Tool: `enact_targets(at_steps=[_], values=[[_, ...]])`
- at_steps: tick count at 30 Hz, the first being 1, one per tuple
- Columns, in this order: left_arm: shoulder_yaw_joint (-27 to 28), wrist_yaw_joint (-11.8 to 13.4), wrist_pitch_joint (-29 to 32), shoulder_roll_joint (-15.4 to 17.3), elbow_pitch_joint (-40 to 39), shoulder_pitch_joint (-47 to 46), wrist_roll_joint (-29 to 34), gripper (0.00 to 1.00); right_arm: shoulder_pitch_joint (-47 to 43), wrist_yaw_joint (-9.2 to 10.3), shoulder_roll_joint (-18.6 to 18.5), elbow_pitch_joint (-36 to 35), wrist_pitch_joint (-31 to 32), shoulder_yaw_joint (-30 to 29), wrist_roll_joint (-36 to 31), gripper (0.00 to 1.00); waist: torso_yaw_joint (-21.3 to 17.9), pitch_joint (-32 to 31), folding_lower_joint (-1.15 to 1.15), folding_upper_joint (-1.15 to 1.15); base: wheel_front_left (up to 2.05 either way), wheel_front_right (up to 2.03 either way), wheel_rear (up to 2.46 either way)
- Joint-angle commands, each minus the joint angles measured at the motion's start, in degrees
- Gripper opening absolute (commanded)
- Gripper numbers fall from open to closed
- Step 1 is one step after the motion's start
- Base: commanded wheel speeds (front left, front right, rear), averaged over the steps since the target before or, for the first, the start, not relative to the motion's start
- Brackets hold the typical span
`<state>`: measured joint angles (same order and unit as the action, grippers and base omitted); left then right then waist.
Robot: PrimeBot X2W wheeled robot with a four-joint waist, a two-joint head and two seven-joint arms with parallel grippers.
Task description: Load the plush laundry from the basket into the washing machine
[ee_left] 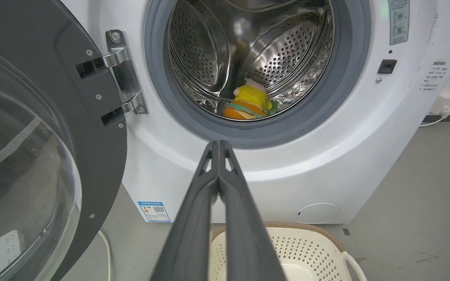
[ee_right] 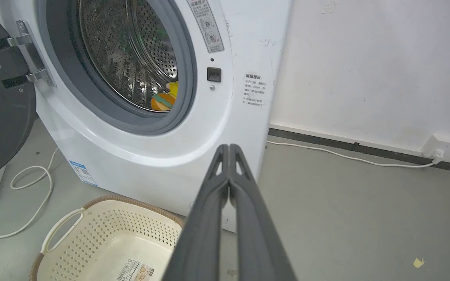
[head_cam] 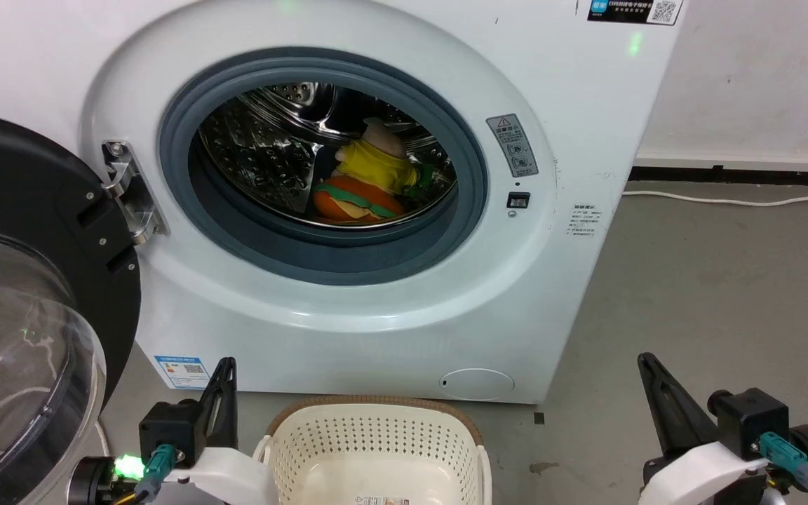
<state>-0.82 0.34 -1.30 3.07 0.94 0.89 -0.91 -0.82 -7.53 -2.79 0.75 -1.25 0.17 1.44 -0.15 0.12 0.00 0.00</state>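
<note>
Sitting in washing machine [head_cam: 348, 337], centre frame: plush laundry [head_cam: 365, 181]. Pinched tight, empty: left gripper [ee_left: 218, 143], right gripper [ee_right: 229, 146]. Risk: open door [head_cam: 25, 182], frame left, clipping left gripper if swung.

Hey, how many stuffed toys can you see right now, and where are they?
1. The plush laundry lies inside the washing machine drum. The basket shows no toy, though its near part is out of frame.

The grey rubber ring [head_cam: 334, 263] hides the base of the plush laundry [head_cam: 365, 186], and most of it in the right wrist view. The basket [head_cam: 376, 435] runs off the head view's bottom edge, the door [head_cam: 25, 196] off its left. The warning sticker [head_cam: 513, 146] has print too small to read.
</note>
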Motion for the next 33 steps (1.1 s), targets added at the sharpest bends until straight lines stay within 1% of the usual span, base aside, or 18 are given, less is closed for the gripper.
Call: enact_targets(at_steps=[1, 9, 33], values=[[0.36, -0.21, 0.34, -0.02, -0.43, -0.82, 0.54, 0.0, 0.67, 0.04, -0.09, -0.47, 0.28, -0.14, -0.55, 0.0, 0.02, -0.01, 0.0, 0.0, 0.0, 0.0, 0.0], [0.81, -0.33, 1.28, -0.19, -0.93, -0.89, 0.9, 0.0, 0.81, 0.04, -0.09, -0.74, 1.22, -0.17, -1.42, 0.0, 0.14, -0.12, 0.0, 0.0, 0.0, 0.0, 0.0], [0.82, -0.34, 1.3, -0.19, -0.94, -0.89, 0.91, 0.0, 0.82, 0.04, -0.09, -0.75, 1.25, -0.17, -1.44, 0.0, 0.15, -0.12, 0.0, 0.0, 0.0, 0.0, 0.0]])
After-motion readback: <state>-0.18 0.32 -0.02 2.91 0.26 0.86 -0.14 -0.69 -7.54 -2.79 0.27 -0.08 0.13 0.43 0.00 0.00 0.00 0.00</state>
